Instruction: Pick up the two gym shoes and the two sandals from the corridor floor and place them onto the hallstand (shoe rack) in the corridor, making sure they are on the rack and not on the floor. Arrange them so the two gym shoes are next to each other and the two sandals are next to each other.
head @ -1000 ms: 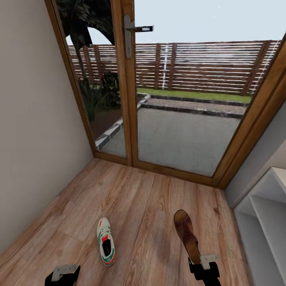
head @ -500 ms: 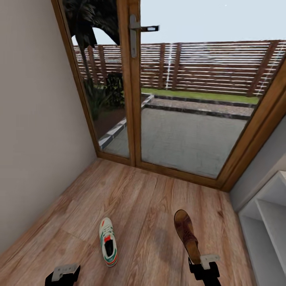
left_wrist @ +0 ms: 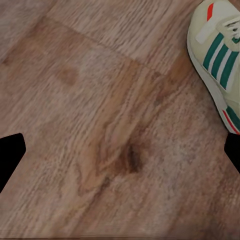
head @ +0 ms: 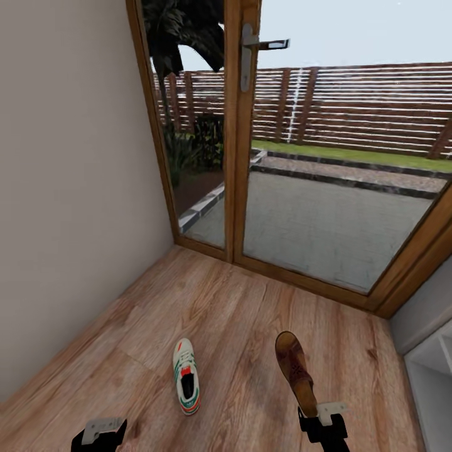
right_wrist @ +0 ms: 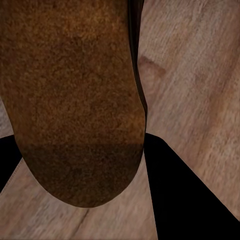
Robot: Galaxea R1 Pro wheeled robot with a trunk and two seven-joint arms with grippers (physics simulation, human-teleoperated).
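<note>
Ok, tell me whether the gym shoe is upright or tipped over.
Upright: the gym shoe sits sole-down on the corridor floor, its dark opening and laces facing up, seen from the head view.

Head camera looks down the corridor floor [head: 238, 326]; both wrist cameras view those planks close up.

— Supporting surface?
— Wood-grain plank corridor floor [head: 238, 326], running up to the glazed door's threshold and the plain side wall.
— Items lying directly on it?
— One gym shoe [head: 186, 384], white with green stripes, sole down, opening upward. Bare planks surround it on all sides
</note>
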